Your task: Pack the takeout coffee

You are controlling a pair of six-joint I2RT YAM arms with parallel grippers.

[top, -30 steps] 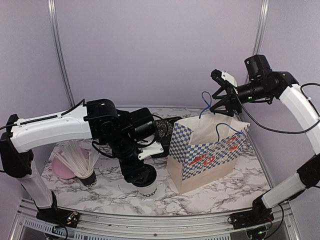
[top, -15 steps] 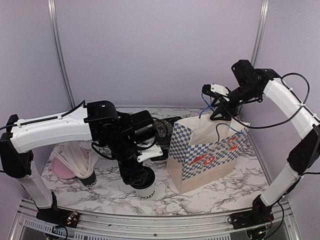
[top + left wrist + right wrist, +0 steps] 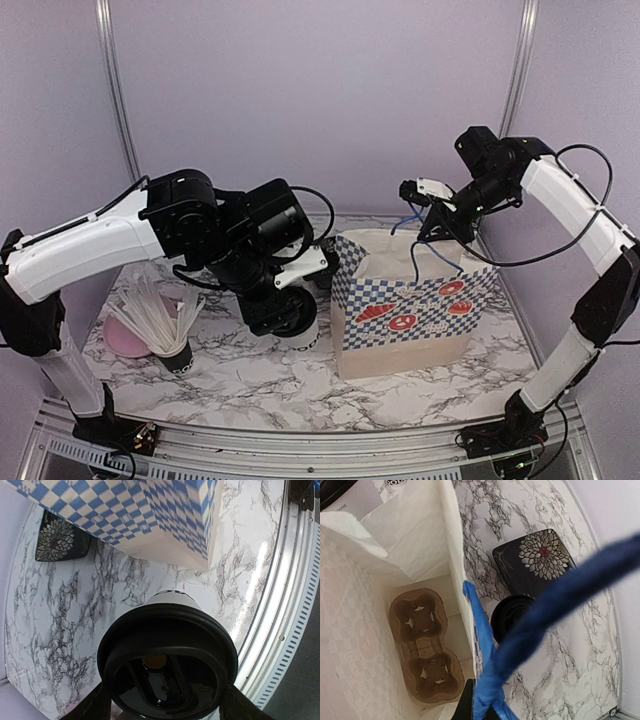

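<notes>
My left gripper [image 3: 292,316] is shut on a takeout coffee cup [image 3: 305,336], white with a black lid [image 3: 167,665], and holds it by the lid just left of the checkered paper bag [image 3: 400,300]. Its fingers [image 3: 87,707] flank the lid. The other coffee cup shows only its black lid [image 3: 512,616], standing on the table outside the bag's far wall. My right gripper [image 3: 438,218] is shut on the bag's blue cord handle [image 3: 490,677] above the open top. A brown cardboard cup tray [image 3: 425,645] lies on the bag's floor, with nothing in its holders.
A black cup of white sticks [image 3: 165,330] and a pink object [image 3: 125,342] stand at the left. A black flower-patterned dish [image 3: 535,560] lies behind the bag beside the second cup. The table's metal rail [image 3: 280,630] runs close to the held cup.
My right gripper came down and shut on the blue handle, and the bag shifted and straightened. My left arm lifted the cup a little beside the bag.
</notes>
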